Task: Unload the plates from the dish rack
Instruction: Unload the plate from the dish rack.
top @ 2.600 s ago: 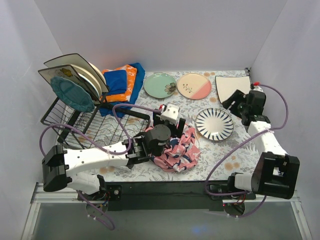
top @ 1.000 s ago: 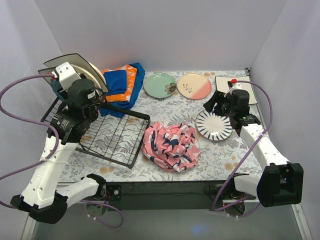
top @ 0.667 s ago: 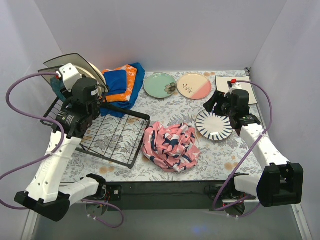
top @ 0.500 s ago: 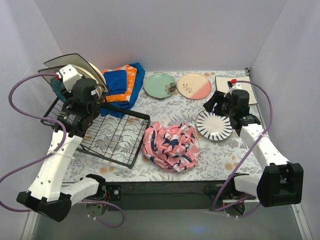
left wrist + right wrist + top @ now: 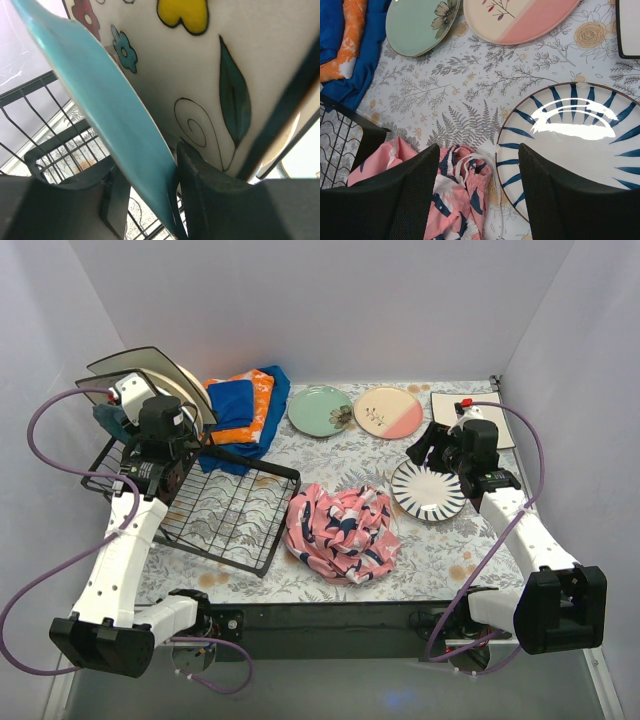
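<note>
The dish rack (image 5: 232,522) stands at the left with several plates upright at its back end. My left gripper (image 5: 128,428) reaches down among them. In the left wrist view my left gripper (image 5: 150,160) straddles the rim of the teal plate (image 5: 100,100), with both fingers against it. A white plate with painted flowers (image 5: 200,75) stands just behind. The teal plate (image 5: 106,418) is mostly hidden by the wrist from above. My right gripper (image 5: 432,448) hovers open and empty over the table, and its wrist view shows my right gripper (image 5: 479,150) beside the blue-striped plate (image 5: 580,145).
Flat on the table lie a mint green plate (image 5: 320,410), a cream-and-pink plate (image 5: 388,412), the blue-striped plate (image 5: 428,490) and a cream square plate (image 5: 492,410) at the back right. A pink patterned cloth (image 5: 342,530) is bunched mid-table. Blue-orange cloths (image 5: 245,405) lie behind the rack.
My left arm swung from mid-table to the rack, then settled lower onto the teal plate as its jaws narrowed. My right arm left the square plate early and has held still since.
</note>
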Controlling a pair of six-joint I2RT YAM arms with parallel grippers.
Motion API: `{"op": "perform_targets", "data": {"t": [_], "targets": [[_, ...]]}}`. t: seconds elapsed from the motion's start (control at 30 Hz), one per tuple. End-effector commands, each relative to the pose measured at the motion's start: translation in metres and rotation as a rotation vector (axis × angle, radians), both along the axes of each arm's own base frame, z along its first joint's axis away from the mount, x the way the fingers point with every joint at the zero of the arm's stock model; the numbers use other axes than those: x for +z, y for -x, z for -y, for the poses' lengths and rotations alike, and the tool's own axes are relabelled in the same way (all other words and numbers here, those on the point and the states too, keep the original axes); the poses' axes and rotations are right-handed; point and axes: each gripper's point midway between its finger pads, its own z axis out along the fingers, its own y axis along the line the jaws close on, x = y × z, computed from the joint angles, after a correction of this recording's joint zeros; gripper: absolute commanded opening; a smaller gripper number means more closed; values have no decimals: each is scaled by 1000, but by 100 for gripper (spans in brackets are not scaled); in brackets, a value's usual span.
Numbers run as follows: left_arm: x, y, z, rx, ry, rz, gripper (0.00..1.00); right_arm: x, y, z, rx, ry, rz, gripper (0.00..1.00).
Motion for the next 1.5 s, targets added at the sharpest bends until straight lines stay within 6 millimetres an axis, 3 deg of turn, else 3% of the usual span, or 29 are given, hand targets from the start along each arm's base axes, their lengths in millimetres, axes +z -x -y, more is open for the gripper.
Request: {"op": "perform_targets", "data": {"t": [0.0, 0.13, 0.37, 0.6, 0.83, 0.87, 1.0, 1.27, 1.47], "targets": [[-7, 2, -10, 33, -20, -24, 35, 10, -4, -2, 13, 6, 49, 69], [-7, 0, -9, 21, -18, -15, 30, 11, -3, -2, 13, 6, 52, 69], [17, 8, -14, 39, -26, 15, 0, 12, -3, -2, 14, 4, 53, 69], [52, 14, -13, 23, -24, 73, 0, 10, -5, -1, 9, 9, 49, 69], [57, 16, -12, 6, -33, 69, 0, 11, -7, -2, 10, 10, 50, 69], [58, 17, -12, 4, -31, 71, 2, 11, -7, -2, 9, 9, 49, 69], [60, 18, -12, 5, -26, 75, 27, 11, -7, -2, 10, 12, 49, 69], [63, 22, -10, 0, -8, 90, 29, 11, -6, -1, 10, 12, 49, 69], [67, 25, -11, -1, -17, 87, 38, 9, -5, -2, 13, 11, 46, 69]]}}
